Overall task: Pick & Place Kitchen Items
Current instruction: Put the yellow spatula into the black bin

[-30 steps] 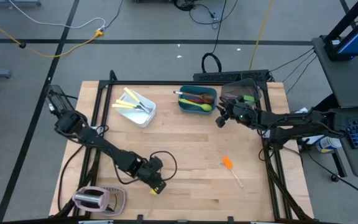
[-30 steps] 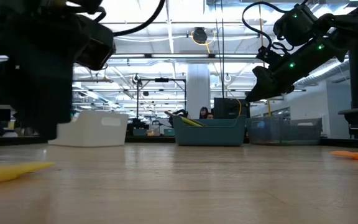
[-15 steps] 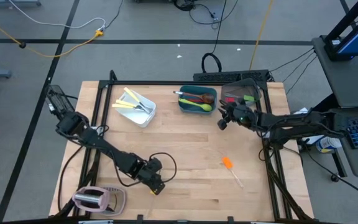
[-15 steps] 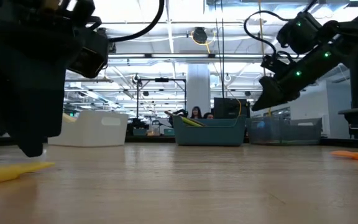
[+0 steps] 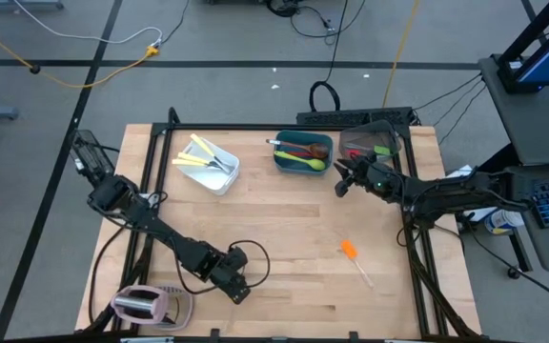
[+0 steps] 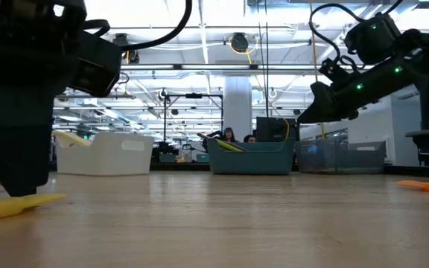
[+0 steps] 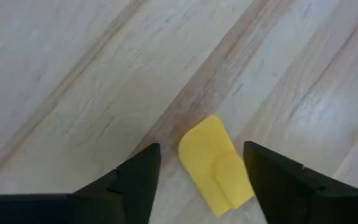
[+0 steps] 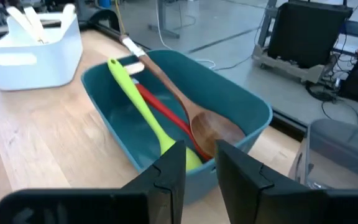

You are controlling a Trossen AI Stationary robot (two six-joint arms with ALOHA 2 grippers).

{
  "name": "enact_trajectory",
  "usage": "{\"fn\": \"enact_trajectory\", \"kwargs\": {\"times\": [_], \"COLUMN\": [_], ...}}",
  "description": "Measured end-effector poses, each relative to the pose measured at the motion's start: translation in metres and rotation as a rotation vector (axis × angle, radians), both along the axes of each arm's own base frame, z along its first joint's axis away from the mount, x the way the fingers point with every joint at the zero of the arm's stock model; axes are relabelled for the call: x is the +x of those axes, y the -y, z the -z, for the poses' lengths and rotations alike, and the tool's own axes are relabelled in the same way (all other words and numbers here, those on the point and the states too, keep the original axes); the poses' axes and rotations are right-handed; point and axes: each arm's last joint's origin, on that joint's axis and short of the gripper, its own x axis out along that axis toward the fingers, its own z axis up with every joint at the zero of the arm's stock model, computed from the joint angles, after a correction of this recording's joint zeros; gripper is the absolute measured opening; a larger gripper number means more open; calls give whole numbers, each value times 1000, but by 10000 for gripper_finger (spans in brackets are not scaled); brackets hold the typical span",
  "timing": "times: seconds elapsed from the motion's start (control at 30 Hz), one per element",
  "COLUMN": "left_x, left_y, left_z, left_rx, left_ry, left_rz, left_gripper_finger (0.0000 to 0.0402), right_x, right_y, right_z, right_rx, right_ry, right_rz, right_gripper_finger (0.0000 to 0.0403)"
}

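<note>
A yellow spatula (image 7: 215, 167) lies flat on the wooden table near its front edge; it also shows in the low view (image 6: 13, 207). My left gripper (image 7: 201, 149) is open, low over the table (image 5: 237, 287), with one finger on either side of the spatula's blade and not touching it. My right gripper (image 5: 339, 181) hangs above the table beside the teal tub (image 5: 302, 154). Its fingers (image 8: 199, 146) are only a little apart and hold nothing. An orange spatula (image 5: 350, 251) lies flat on the table's right half.
The teal tub (image 8: 241, 112) holds green, red and wooden spoons. A white tub (image 5: 210, 163) at the far left holds yellow-handled knives. A smoky-grey tub (image 5: 371, 143) stands at the far right. A pinkish toaster (image 5: 139, 305) sits at the near left corner.
My left gripper has come down toward the table over the yellow spatula, staying open, and now hides it from above. My right gripper has hardly moved. The spatula has not moved.
</note>
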Motion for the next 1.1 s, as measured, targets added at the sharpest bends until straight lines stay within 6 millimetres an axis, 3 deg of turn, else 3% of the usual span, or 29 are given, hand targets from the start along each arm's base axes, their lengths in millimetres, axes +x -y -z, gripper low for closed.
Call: {"fn": "enact_trajectory", "kwargs": {"times": [0.3, 0.6, 0.87, 1.1], "left_x": [1, 5, 9, 16], "left_y": [2, 2, -7, -34], "left_z": [1, 0, -5, -34], "left_rx": [7, -20, -28, 118], "left_ry": [28, 50, 63, 198], "left_rz": [37, 47, 65, 104], "left_gripper_finger": [105, 13, 3, 1], "right_x": [0, 0, 0, 8], "right_y": [0, 0, -1, -7], "right_z": [0, 0, 0, -12], "right_rx": [0, 0, 9, 58], "right_ry": [1, 1, 6, 166], "right_rz": [0, 0, -22, -310], "right_gripper_finger": [77, 77, 77, 77]}}
